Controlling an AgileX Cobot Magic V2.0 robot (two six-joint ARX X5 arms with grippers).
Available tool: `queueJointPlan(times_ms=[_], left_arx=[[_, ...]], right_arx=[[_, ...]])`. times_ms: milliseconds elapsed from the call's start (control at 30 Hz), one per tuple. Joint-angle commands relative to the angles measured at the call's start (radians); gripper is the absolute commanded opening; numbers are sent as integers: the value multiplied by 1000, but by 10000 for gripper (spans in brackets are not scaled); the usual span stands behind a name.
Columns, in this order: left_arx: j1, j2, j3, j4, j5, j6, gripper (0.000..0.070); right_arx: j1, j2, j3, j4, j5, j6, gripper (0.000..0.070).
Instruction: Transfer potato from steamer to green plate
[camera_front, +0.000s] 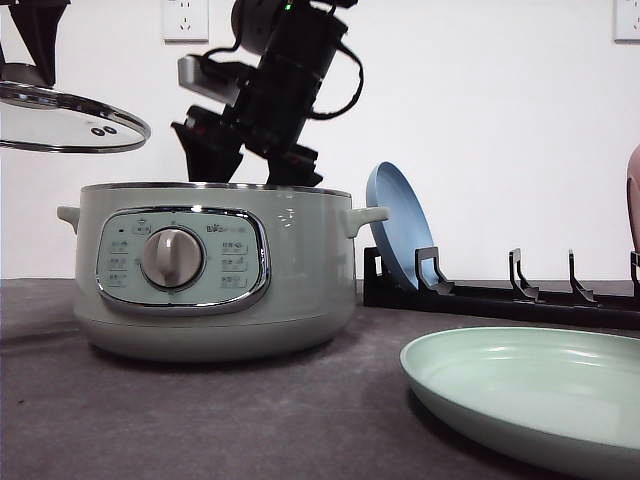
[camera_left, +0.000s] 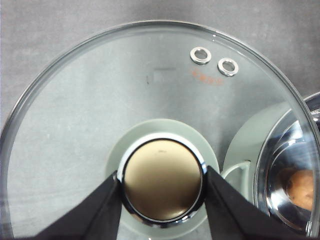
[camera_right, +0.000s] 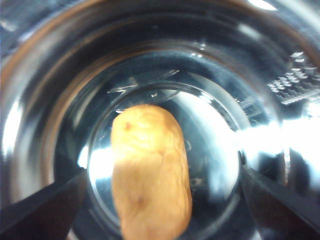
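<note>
One green plate (camera_front: 530, 395), nearest, on the surface (camera_front: 200, 420). One steamer (camera_front: 215, 270); inside, one potato (camera_right: 150, 175), right hand (camera_right: 160, 207) fingers spread either side. One blue plate (camera_front: 400, 235) racked behind. Left hand (camera_left: 162, 200) clamping one lid (camera_left: 90, 125) by its knob.

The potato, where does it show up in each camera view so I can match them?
Front view: the potato is not in the picture; the steamer wall hides the inside.
Left wrist view: potato at the right edge, seen through the glass lid, inside the steamer's shiny bowl.
Right wrist view: potato low in the middle, between the right claw fingers.
Shared landmark: the steamer.
</note>
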Motion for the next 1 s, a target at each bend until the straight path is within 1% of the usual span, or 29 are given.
queueJointPlan(times_ms=[0,133,367,400,433,467,567,633,667,767,967], left_arx=[[3,-4,47,31,0,-2,0],[3,-4,47,34,0,-2,0],[3,-4,47,38,0,-2,0],[3,-4,47,39,0,-2,0],[3,-4,47,40,0,-2,0],[3,-4,47,41,0,-2,0],[3,-4,47,41,0,-2,0],[3,-4,47,41,0,-2,0],[3,-4,47,41,0,-2,0],[3,-4,47,42,0,-2,0],[3,-4,47,48,0,-2,0]], right_arx=[[10,41,31,11,-4,-15,619],[10,72,31,16,-11,-17,620],[10,105,30,13,-59,-16,617],[10,108,30,13,-58,-15,604],[10,109,30,13,-58,-13,573],[10,109,30,13,-58,-10,528],[11,109,30,12,-58,-5,358],[10,108,30,11,-58,-2,283],[10,108,30,11,-58,-1,271],[11,108,38,6,-58,-1,270],[11,71,145,-109,-58,-1,270]])
